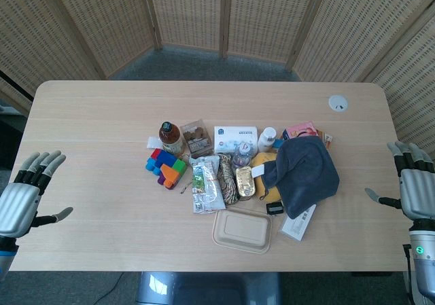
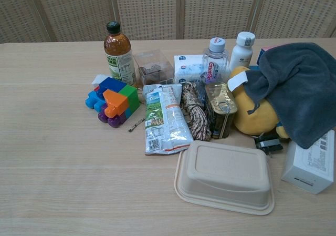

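Hands stood apart from the clutter: your left hand (image 1: 24, 196) and right hand (image 1: 414, 186) both hung spread and empty at the tabletop (image 1: 88, 121) edges. Nearest your left lay the toy blocks (image 1: 165, 167), judged light, rigid, slippery; pinch them across the flat sides.

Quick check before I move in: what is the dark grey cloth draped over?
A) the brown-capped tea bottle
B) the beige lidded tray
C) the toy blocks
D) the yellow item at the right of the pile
D: in the chest view the dark grey cloth lies over the yellow item, well apart from the other three.
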